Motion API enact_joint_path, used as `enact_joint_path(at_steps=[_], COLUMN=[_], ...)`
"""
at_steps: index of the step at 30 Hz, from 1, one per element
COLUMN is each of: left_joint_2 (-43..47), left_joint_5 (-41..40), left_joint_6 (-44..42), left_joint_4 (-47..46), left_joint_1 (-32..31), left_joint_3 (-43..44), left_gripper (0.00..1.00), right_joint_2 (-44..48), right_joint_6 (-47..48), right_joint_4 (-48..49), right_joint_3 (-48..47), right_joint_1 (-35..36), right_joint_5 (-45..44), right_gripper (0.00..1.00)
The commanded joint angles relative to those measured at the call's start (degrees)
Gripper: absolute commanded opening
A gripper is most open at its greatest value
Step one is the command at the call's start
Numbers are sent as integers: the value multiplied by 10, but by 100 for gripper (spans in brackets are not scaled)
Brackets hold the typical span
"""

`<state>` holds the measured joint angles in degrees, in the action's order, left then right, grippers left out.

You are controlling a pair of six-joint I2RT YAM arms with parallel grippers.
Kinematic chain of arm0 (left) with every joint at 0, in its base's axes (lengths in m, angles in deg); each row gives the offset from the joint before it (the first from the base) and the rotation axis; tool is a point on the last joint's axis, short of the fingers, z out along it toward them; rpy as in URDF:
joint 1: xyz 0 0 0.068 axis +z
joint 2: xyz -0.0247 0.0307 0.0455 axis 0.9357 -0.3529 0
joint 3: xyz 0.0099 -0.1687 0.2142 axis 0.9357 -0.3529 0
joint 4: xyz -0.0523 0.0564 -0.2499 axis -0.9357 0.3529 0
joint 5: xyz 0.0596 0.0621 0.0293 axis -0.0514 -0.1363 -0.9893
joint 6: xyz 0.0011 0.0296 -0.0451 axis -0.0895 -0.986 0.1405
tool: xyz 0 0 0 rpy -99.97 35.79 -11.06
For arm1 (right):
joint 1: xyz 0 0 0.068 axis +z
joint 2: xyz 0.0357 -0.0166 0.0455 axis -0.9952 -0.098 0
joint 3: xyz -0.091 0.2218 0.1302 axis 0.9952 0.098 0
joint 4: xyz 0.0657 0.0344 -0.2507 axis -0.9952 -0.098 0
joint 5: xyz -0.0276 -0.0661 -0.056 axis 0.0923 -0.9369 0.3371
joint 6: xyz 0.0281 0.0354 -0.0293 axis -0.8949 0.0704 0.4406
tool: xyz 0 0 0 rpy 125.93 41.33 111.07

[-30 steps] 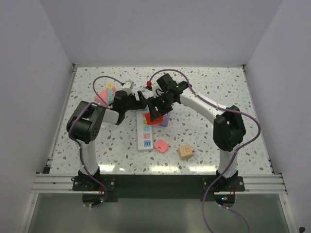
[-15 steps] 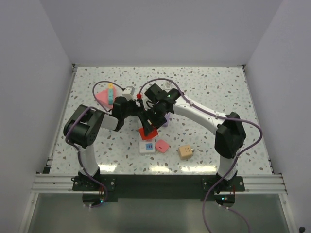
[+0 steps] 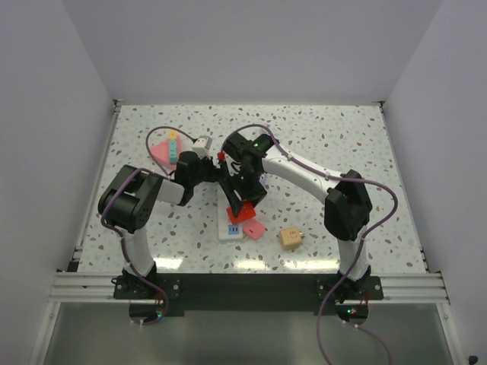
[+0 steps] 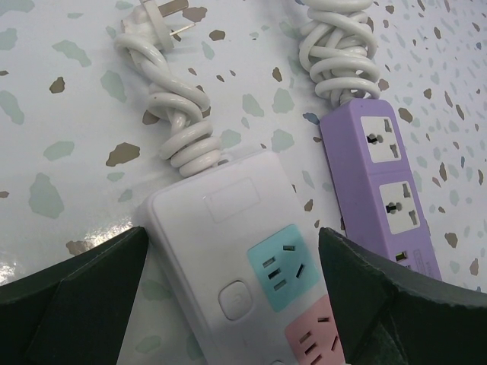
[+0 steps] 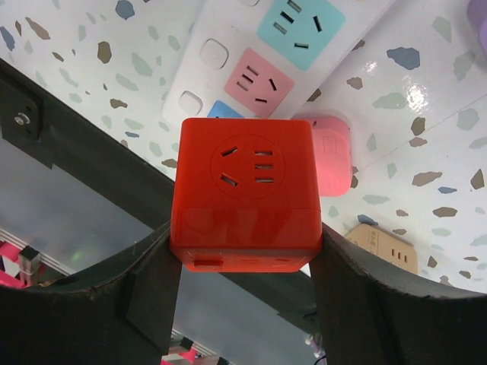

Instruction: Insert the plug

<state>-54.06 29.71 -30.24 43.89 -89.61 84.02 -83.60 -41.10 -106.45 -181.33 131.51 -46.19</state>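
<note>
No text, label or number is legible.

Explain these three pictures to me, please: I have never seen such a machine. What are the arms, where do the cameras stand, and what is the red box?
A left robot arm and a right robot arm are bolted at the near edge of a speckled table. The wide picture comes from a fixed camera above and behind them; each close picture comes from a camera on one wrist. On the table lie a white plastic power strip with a coiled cable, a purple power strip, a pink adapter and a tan cube adapter. The left gripper is open, one finger at each side of the white strip. The right gripper holds the red cube-shaped socket plug over that strip.
</note>
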Motion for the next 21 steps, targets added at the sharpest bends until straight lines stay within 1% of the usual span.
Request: enact_joint_path(at_steps=[1, 13, 21], left_joint_2=[-1, 11, 12], left_joint_5=[21, 8, 10], left_joint_6=[-7, 1, 1], left_joint_4=[36, 47, 49], left_joint_1=[-1, 0, 1], left_joint_3=[-8, -16, -17], left_gripper=[99, 100, 100], right_joint_2=[-5, -41, -63], right_joint_6=[-17, -23, -18], right_joint_4=[-35, -4, -7], right_joint_3=[-41, -38, -55], right_joint_1=[1, 6, 6], right_joint_5=[1, 12, -4], right_gripper=[0, 0, 0])
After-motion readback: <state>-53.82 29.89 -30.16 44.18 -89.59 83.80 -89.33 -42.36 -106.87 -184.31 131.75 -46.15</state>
